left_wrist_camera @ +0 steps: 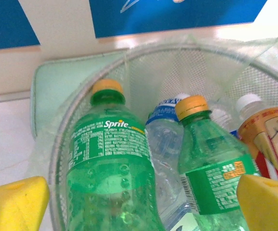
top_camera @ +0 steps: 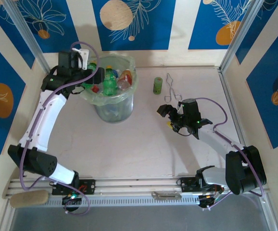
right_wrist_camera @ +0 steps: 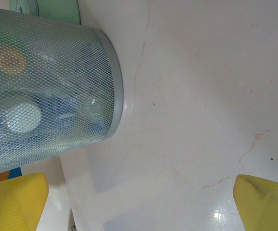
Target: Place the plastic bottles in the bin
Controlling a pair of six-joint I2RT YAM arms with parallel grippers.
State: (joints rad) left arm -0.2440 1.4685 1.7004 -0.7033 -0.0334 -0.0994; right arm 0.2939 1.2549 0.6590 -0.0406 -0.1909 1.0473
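Observation:
The bin (top_camera: 129, 91) stands at the back left of the table, filled with several plastic bottles (top_camera: 110, 82). My left gripper (top_camera: 94, 77) hangs over the bin's left rim and is open. In the left wrist view its yellow pads (left_wrist_camera: 16, 202) stand wide apart, clear of a green Sprite bottle (left_wrist_camera: 107, 163) lying below inside the bin's mesh wall (left_wrist_camera: 144, 53). Beside it lie a clear blue-labelled bottle (left_wrist_camera: 163, 139), a second green bottle (left_wrist_camera: 211, 163) and a red-labelled one (left_wrist_camera: 269, 139). My right gripper (top_camera: 166, 117) is open over bare table; its view shows the bin's side (right_wrist_camera: 47, 96).
A short olive-green cylinder (top_camera: 157, 85) and thin wire tongs (top_camera: 171, 89) lie right of the bin, just behind my right gripper. Blue-patterned walls close in the table on three sides. A metal rail (top_camera: 129, 185) runs along the near edge.

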